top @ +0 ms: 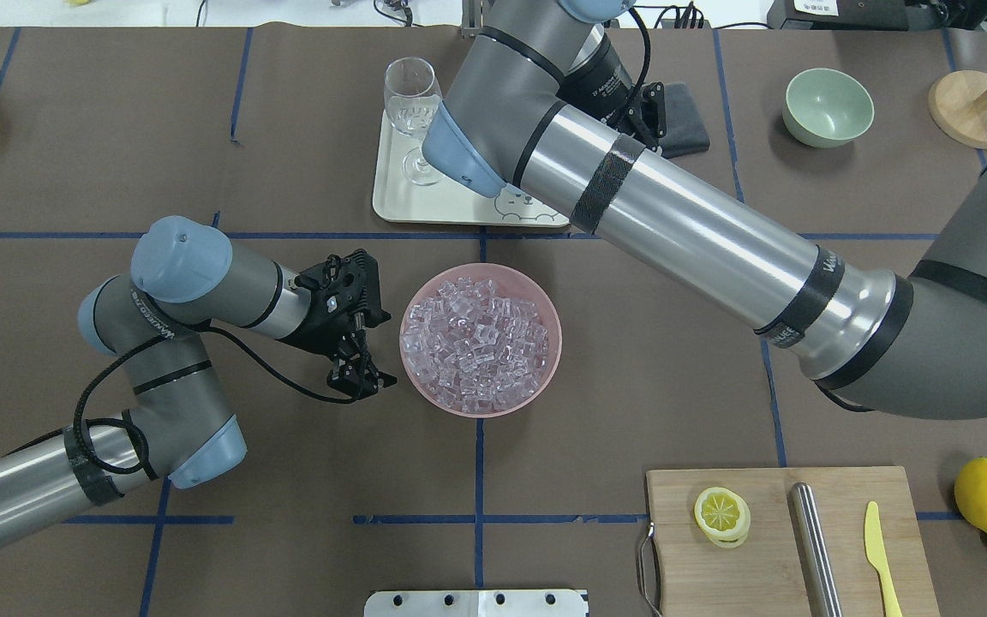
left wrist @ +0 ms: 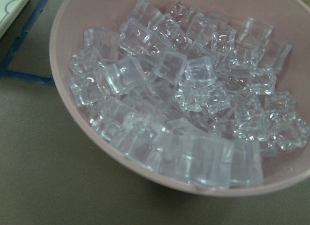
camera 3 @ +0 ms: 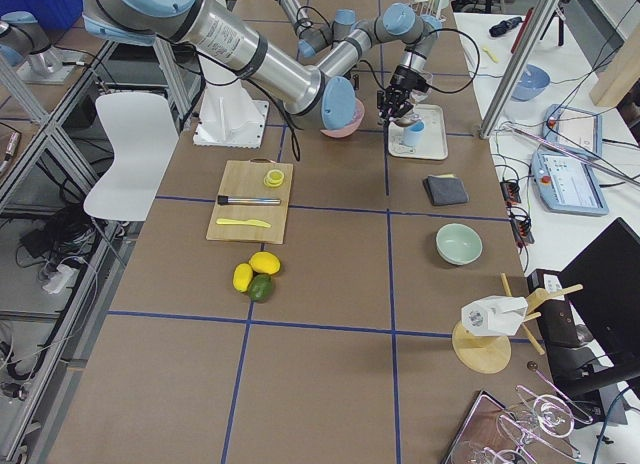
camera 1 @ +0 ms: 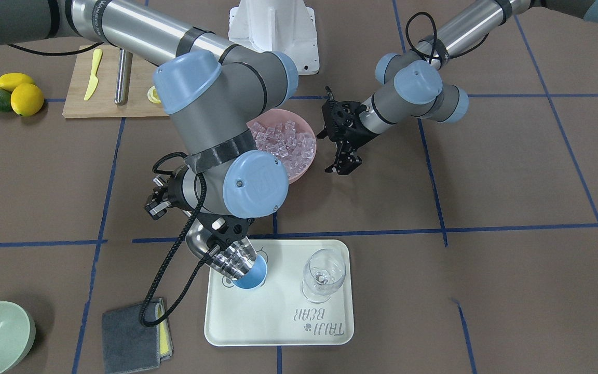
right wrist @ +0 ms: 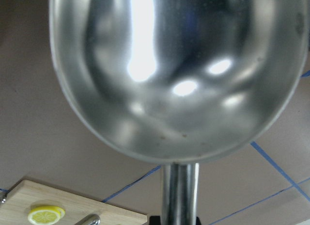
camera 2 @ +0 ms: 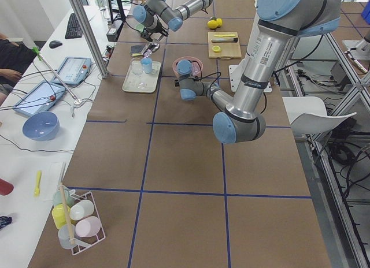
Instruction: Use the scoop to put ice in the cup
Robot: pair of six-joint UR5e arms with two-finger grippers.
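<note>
Low in the front-facing frame, the cup (camera 1: 255,278) stands on the tray (camera 1: 278,322). The scoop (camera 1: 199,243) tilts mouth-down over its rim, with cube shapes glinting at its lip. The right gripper (camera 1: 223,231), half hidden under the wrist, clamps the handle. Higher up, the left gripper (camera 1: 341,167) hangs parted and empty beside the pink bowl (left wrist: 63,36), which is heaped with ice (camera 1: 283,140).

TAIJI BEAR on the pale tray (camera 1: 257,317) (upside down from the front), small mark on my right arm's blue joint cap (camera 1: 256,183)

right gripper (camera 1: 221,234) tipped steeply down, tight on scoop (right wrist: 169,74) handle; left gripper (top: 361,377) low, fingers apart
</note>
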